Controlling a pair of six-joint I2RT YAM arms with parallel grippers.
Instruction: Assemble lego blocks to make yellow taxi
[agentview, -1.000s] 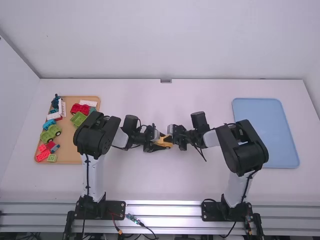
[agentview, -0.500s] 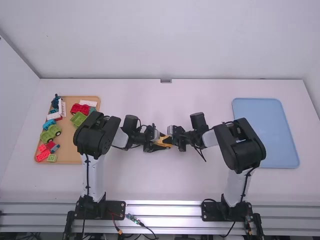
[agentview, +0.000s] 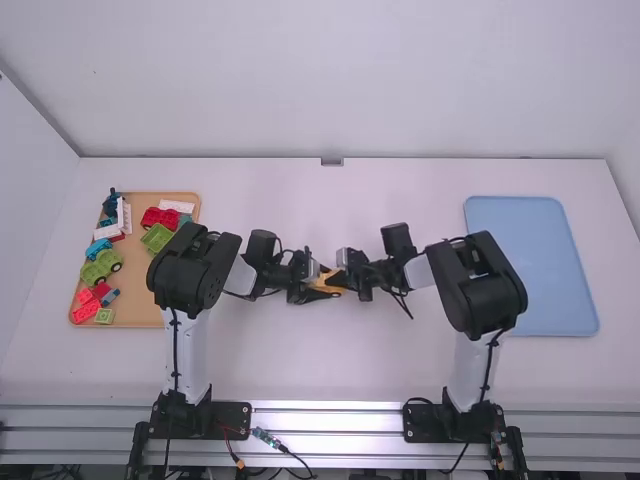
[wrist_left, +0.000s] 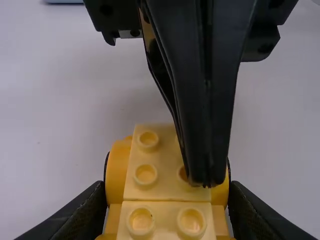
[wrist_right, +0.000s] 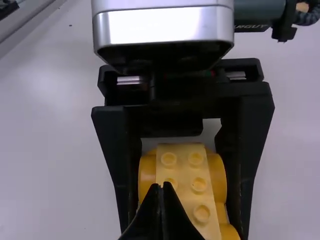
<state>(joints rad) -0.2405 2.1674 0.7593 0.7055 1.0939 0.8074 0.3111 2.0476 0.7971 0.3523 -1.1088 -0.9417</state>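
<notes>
Near the middle of the table, my left gripper holds the yellow block piece. In the left wrist view, my left gripper grips the studded yellow piece from both sides, against its rounded yellow sides. From the opposite side comes my right gripper, with its fingers closed together. Its tips lie at the studded top, off to one side, hiding part of a stud. In the right wrist view, my right gripper covers part of the yellow piece, which sits between the left gripper's fingers.
At the left lies an orange-tan tray with several red, green, white and blue blocks. A light blue tray lies at the right. The two arms meet nearly tip to tip over the middle.
The right arm's elbow has swung slightly left and away from the camera, while its gripper has shifted only a touch at the yellow piece. The left arm has stayed still.
</notes>
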